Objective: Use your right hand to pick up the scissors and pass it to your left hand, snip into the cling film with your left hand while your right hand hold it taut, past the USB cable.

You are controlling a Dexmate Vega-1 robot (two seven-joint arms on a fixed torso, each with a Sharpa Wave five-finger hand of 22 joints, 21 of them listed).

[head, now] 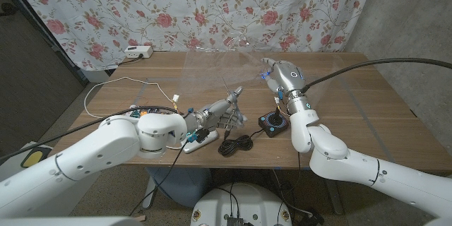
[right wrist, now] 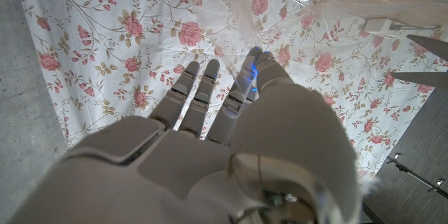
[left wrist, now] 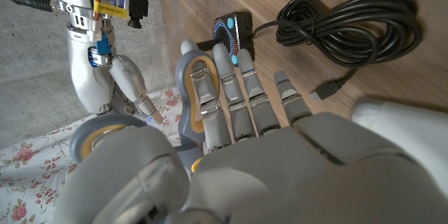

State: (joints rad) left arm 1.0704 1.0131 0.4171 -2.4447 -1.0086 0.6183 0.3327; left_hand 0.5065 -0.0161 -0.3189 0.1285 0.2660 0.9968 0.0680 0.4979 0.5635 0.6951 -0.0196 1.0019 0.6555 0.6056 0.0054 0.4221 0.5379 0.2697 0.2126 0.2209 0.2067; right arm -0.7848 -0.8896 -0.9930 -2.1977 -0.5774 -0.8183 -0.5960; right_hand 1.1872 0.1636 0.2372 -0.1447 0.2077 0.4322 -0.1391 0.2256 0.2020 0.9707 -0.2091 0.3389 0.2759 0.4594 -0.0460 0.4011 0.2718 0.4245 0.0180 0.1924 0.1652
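Left fingers: the left hand [head: 217, 113] grips the scissors [head: 232, 96], an orange handle loop [left wrist: 198, 87] showing round a finger [left wrist: 204, 105] in the left wrist view; the blades point up toward the film.
Right fingers: the right hand [head: 281, 75] is raised over the table's far side, fingers [right wrist: 238, 101] close together and reaching into the cling film [head: 212, 67]; whether they pinch it I cannot tell, though the sheet rises to them.
Cling film: a clear sheet stretched from the table [head: 367, 113] up to the right hand, faint against the floral curtain [head: 176, 7].
Blades: tips just beside the film's near face; open or closed is too small to tell.
USB cable: the black coil [head: 236, 144] lies at the near edge, beside a small black joystick box [head: 273, 123].
Doing it well: judged from here, keep the right hand pulling so the film stays tight, bring the blades square to the sheet, and close them in 1 clean snip.
Risk: slack film would likely fold between the blades instead of cutting.
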